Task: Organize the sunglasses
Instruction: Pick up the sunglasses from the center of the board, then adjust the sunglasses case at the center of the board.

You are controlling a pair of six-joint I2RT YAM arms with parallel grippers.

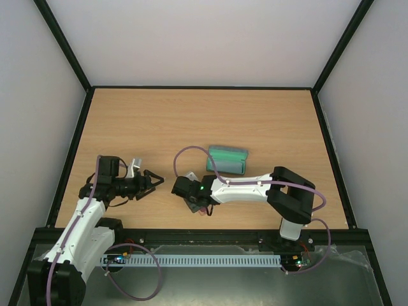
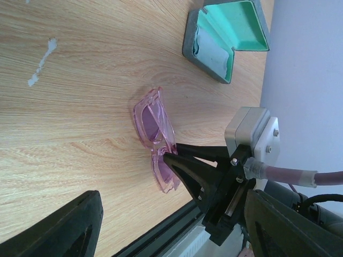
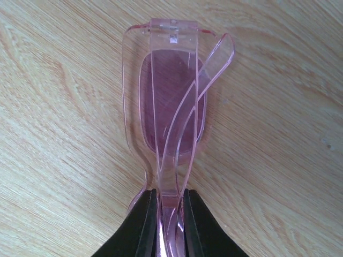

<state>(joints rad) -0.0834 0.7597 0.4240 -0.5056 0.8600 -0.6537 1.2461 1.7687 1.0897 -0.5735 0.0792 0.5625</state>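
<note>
Right wrist view has the sunglasses (image 3: 171, 96) in the middle of the frame. They are pink and see-through, and both arms are folded across the back of the lens. The right gripper (image 3: 169, 195) is at the lower edge. Its two black fingers (image 3: 140, 225) press on the sunglasses from both sides, about at the bridge, with only pink plastic between them. One lens is seen here; the other is hidden behind the fingers. Under the sunglasses is the wooden table (image 3: 53, 134). I cannot tell whether they touch the wood or are a little above it.

In the left wrist view the sunglasses (image 2: 153, 128) are in the centre, and the black tip of the right gripper (image 2: 170, 159) holds them between the two lenses. The case (image 2: 228, 32) lies open at the upper right, well apart from them. It is green inside, with a pale cloth (image 2: 210, 53) in one half. Some white marks (image 2: 40, 61) are on the wood at the upper left. The left gripper's own fingers (image 2: 69, 230) are in the two lower corners, wide apart, and they hold nothing.

In the top external view the sunglasses (image 1: 199, 209) are at the lower centre of the table, mostly covered by the right gripper. The case is just above and to the right. The left gripper (image 1: 156, 181) is near on the left, not touching, with its fingers spread.
</note>
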